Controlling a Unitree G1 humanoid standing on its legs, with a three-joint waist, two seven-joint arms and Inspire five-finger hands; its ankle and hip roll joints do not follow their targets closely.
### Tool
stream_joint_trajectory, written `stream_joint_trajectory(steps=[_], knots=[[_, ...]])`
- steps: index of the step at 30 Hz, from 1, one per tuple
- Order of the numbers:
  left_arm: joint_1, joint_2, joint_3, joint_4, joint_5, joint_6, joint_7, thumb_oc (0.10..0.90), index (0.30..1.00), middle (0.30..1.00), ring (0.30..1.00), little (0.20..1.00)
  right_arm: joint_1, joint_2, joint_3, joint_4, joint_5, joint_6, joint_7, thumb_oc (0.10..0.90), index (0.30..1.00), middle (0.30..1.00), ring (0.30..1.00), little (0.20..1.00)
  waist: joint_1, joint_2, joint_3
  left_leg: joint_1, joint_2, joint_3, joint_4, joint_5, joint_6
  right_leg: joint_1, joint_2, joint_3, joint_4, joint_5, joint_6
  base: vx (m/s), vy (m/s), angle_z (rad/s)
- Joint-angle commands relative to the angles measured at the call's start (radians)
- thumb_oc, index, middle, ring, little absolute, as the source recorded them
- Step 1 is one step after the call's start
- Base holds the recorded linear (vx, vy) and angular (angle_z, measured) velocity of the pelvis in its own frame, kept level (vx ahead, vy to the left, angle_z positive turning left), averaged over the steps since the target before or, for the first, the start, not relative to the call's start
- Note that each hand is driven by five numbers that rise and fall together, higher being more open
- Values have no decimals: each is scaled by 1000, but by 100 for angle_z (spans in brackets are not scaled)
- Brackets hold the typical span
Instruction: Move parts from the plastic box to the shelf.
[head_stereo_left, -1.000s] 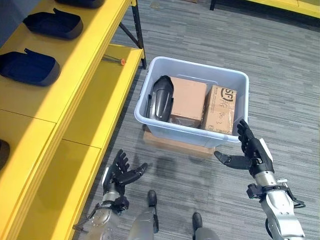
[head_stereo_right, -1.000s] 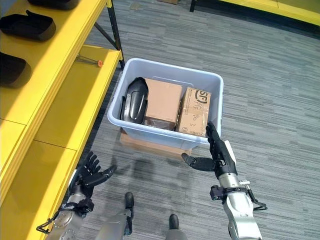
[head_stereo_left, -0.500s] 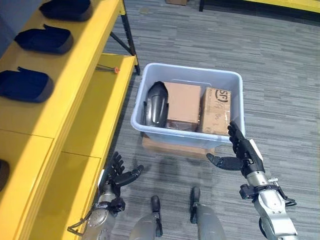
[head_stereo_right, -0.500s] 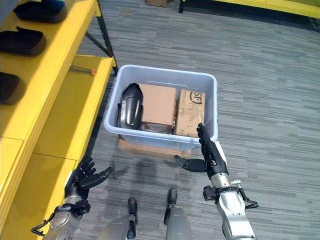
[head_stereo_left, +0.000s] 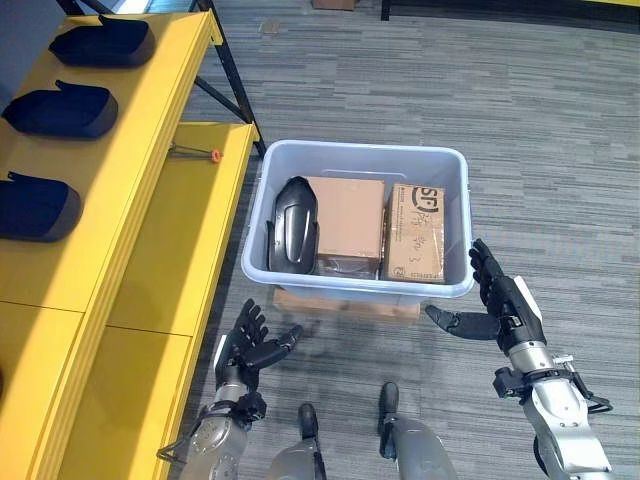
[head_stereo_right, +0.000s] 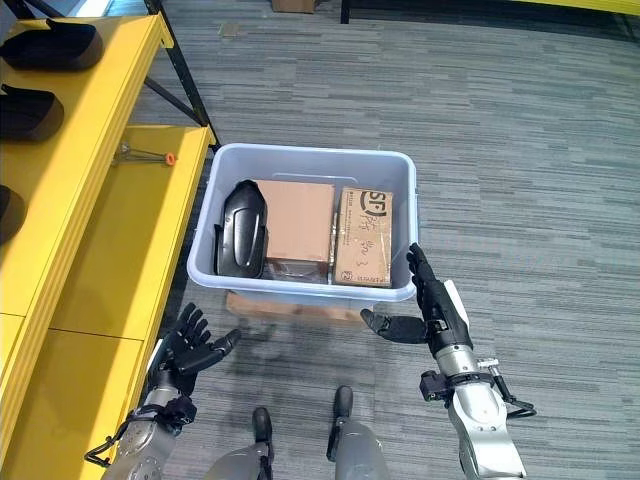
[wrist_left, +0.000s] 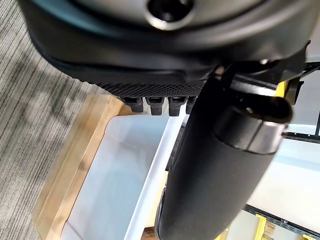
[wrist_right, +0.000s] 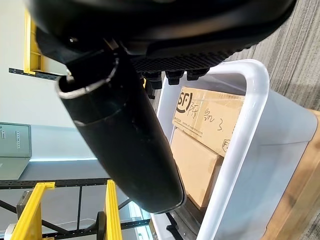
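While the plastic box (head_stereo_left: 358, 282) stands on the grey carpet (head_stereo_left: 540, 130) atop a flat wooden board (head_stereo_left: 345, 303), of which little more than the front edge is seen, both hands are held low before it with nothing in them. The left hand (head_stereo_left: 245, 345) is raised near the box's front left corner, its fingers (head_stereo_left: 250, 318) spread wide. The right hand (head_stereo_left: 500, 305) is held just beside the front right corner, fingers straight and thumb stretched toward the box wall. Inside the box a black moulded part (head_stereo_left: 291, 224) is stood at the left, a plain cardboard box (head_stereo_left: 345, 218) in the middle and a printed cardboard box (head_stereo_left: 415, 232) at the right; what lies beneath them is hidden. On the yellow shelf (head_stereo_left: 150, 200), cut off at the left edge, dark parts (head_stereo_left: 60, 108) are laid in a row on the upper level, and a small orange-tipped tool (head_stereo_left: 196, 153), hard to make out, rests on the lower.
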Motion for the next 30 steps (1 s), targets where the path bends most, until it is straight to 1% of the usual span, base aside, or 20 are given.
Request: stream_joint_trajectory(steps=[1, 4, 6, 7, 8, 9, 10, 11, 12, 13, 14, 15, 16, 17, 18, 19, 21, 24, 27, 30], knots=[[33, 64, 43, -107, -17, -56, -24, 900, 1000, 1000, 1000, 1000, 15, -30, -37, -113, 28, -79, 5, 900, 1000, 1000, 1000, 1000, -7, -52, -104, 55, 23, -4, 28, -74, -32, 64, -20, 56, -58, -29, 75, 98, -187, -1], [29, 61, 46, -103, -23, -54, -29, 900, 1000, 1000, 1000, 1000, 19, -39, -43, -113, 27, -81, 4, 900, 1000, 1000, 1000, 1000, -10, -48, -104, 41, 46, -7, 68, -70, -50, 72, -1, 68, -54, -53, 54, 48, -136, 3], [34, 57, 50, -109, -32, -52, -41, 900, 1000, 1000, 1000, 1000, 20, -50, -46, -116, 32, -87, 5, 900, 1000, 1000, 1000, 1000, -3, -54, -89, -27, 62, -26, 241, -27, -69, 105, 18, 71, -73, -66, 26, 19, -248, 19], [40, 53, 48, -116, -39, -50, -44, 900, 1000, 1000, 1000, 1000, 23, -59, -52, -118, 37, -89, 4, 900, 1000, 1000, 1000, 1000, 17, -65, -55, -102, 46, -78, 414, 26, -73, 140, 28, 68, -84, -78, -3, -19, -205, 31], [40, 54, 48, -116, -39, -50, -44, 900, 1000, 1000, 1000, 1000, 22, -59, -52, -118, 37, -90, 4, 900, 1000, 1000, 1000, 1000, 14, -66, -58, -108, 44, -80, 414, 30, -72, 137, 27, 66, -86, -75, -3, -35, -180, 29], [40, 52, 44, -119, -37, -51, -42, 900, 1000, 1000, 1000, 1000, 18, -66, -55, -121, 40, -91, 4, 900, 1000, 1000, 1000, 1000, 27, -74, -40, -147, 9, -117, 484, 30, -67, 145, 24, 64, -86, -78, -8, -22, -90, 12], [41, 49, 43, -120, -35, -50, -40, 900, 1000, 1000, 1000, 1000, 16, -66, -57, -122, 35, -91, 0, 900, 1000, 1000, 1000, 1000, 28, -82, -36, -182, 6, -114, 503, 28, -63, 148, 20, 59, -84, -87, -11, 9, -104, 5], [40, 49, 46, -120, -33, -48, -37, 900, 1000, 1000, 1000, 1000, 16, -63, -60, -122, 33, -91, -4, 900, 1000, 1000, 1000, 1000, 29, -84, -35, -206, 22, -102, 480, 23, -59, 152, 16, 57, -80, -97, -10, 71, -31, 6], [37, 47, 46, -116, -33, -46, -35, 900, 1000, 1000, 1000, 1000, 15, -58, -62, -119, 32, -93, -11, 900, 1000, 1000, 1000, 1000, 31, -84, -36, -219, 50, -96, 415, 17, -58, 158, 12, 57, -78, -106, -3, 140, 45, 14], [39, 47, 48, -113, -35, -46, -34, 900, 1000, 1000, 1000, 1000, 16, -56, -64, -121, 31, -93, -14, 900, 1000, 1000, 1000, 1000, 34, -80, -40, -202, 78, -87, 312, 15, -57, 170, 13, 62, -80, -117, 5, 268, 172, 16], [42, 40, 47, -107, -37, -47, -27, 900, 1000, 1000, 1000, 1000, 25, -50, -65, -116, 27, -99, -21, 900, 1000, 1000, 1000, 1000, 40, -57, -47, -211, 128, -96, 135, 116, -77, 185, 26, 68, -81, -128, 18, 229, 140, 16], [42, 40, 46, -107, -37, -48, -27, 900, 1000, 1000, 1000, 1000, 27, -51, -65, -116, 27, -99, -21, 900, 1000, 1000, 1000, 1000, 40, -57, -48, -200, 129, -94, 114, 128, -80, 184, 27, 68, -80, -129, 16, 316, 204, 2], [41, 32, 43, -90, -31, -48, -20, 900, 1000, 1000, 1000, 1000, 42, -51, -74, -110, 26, -102, -31, 900, 1000, 1000, 1000, 1000, 36, -45, -55, -223, 165, -45, -22, 181, -102, 210, 21, 67, -84, -144, 26, 171, 91, -3], [41, 32, 42, -89, -30, -48, -20, 900, 1000, 1000, 1000, 1000, 43, -51, -74, -110, 26, -102, -31, 900, 1000, 1000, 1000, 1000, 37, -47, -56, -217, 164, -41, -31, 185, -102, 211, 19, 69, -85, -145, 26, 358, 226, -10], [43, 33, 45, -80, -24, -48, -18, 900, 1000, 1000, 1000, 1000, 47, -50, -72, -104, 17, -96, -32, 900, 1000, 1000, 1000, 1000, 48, -38, -67, -203, 158, -60, -52, 182, -112, 248, 13, 92, -89, -156, 40, 191, 126, -10], [43, 33, 45, -80, -24, -48, -18, 900, 1000, 1000, 1000, 1000, 47, -50, -73, -105, 17, -95, -32, 900, 1000, 1000, 1000, 1000, 49, -36, -68, -205, 160, -60, -54, 184, -112, 246, 15, 92, -91, -153, 40, 287, 197, -27], [59, 29, 48, -81, -25, -50, -29, 900, 1000, 1000, 1000, 1000, 52, -42, -65, -103, 7, -93, -19, 900, 1000, 1000, 1000, 1000, 54, -18, -87, -167, 169, -48, -55, 204, -125, 281, 16, 115, -105, -160, 49, 264, 233, -50], [58, 41, 50, -99, -33, -56, -34, 900, 1000, 1000, 1000, 1000, 64, -22, -67, -111, 0, -87, -11, 900, 1000, 1000, 1000, 1000, 56, -32, -105, -157, 140, -10, 22, 154, -102, 317, -48, 134, -130, -143, 76, 246, 290, -59], [53, 54, 47, -104, -33, -57, -25, 900, 1000, 1000, 1000, 1000, 57, -10, -54, -109, 0, -81, -12, 900, 1000, 1000, 1000, 1000, 54, -43, -105, -168, 125, 3, 57, 130, -90, 307, -72, 140, -134, -130, 88, 54, 114, -28], [38, 68, 49, -107, -32, -58, -5, 900, 1000, 1000, 1000, 1000, 40, 0, -39, -104, -2, -74, -18, 900, 1000, 1000, 1000, 1000, 55, -60, -104, -210, 99, 21, 123, 84, -72, 292, -106, 141, -145, -112, 110, 39, 159, -4]])
